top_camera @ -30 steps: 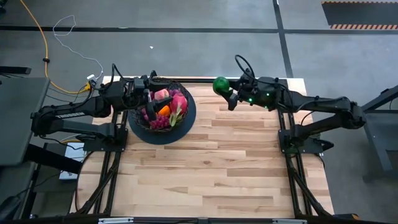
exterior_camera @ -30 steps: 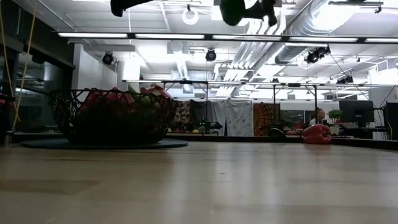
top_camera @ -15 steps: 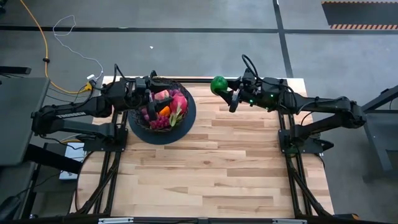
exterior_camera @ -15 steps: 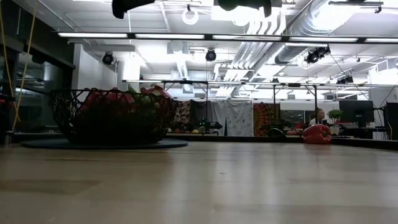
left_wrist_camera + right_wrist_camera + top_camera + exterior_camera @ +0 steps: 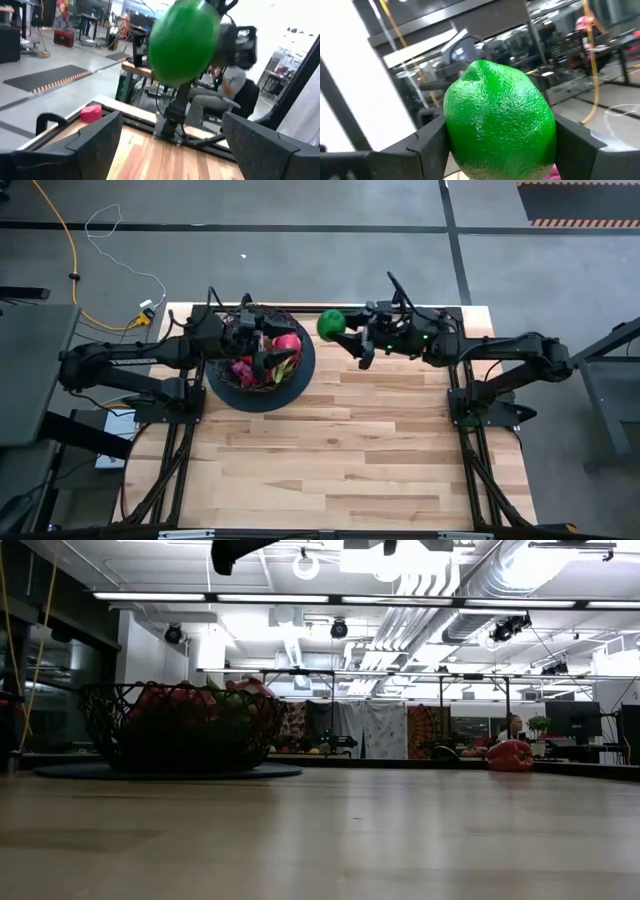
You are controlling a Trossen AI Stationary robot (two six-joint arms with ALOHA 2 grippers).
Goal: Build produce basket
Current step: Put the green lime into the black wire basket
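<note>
**Produce basket nearly filled; a green fruit in transit**

The basket, a black wire-mesh bowl on a dark round base, stood near the tabletop's far-left corner and already held a heap of produce: pink, red, orange and purple pieces, with some green, not all separately nameable. The right gripper hung above the far edge of the tabletop, just beside the basket, its jaws pinching a round, pebbled green fruit, lime-like in the right wrist view. The left gripper hovered over the basket with its jaws spread and nothing between them. A red pepper rested alone on the tabletop, well apart from the basket; the low view showed it, while the high view hid it.

Judged from this layout, most of the task was done. Left to do: lowering the green fruit into the basket, then fetching the red pepper.
</note>
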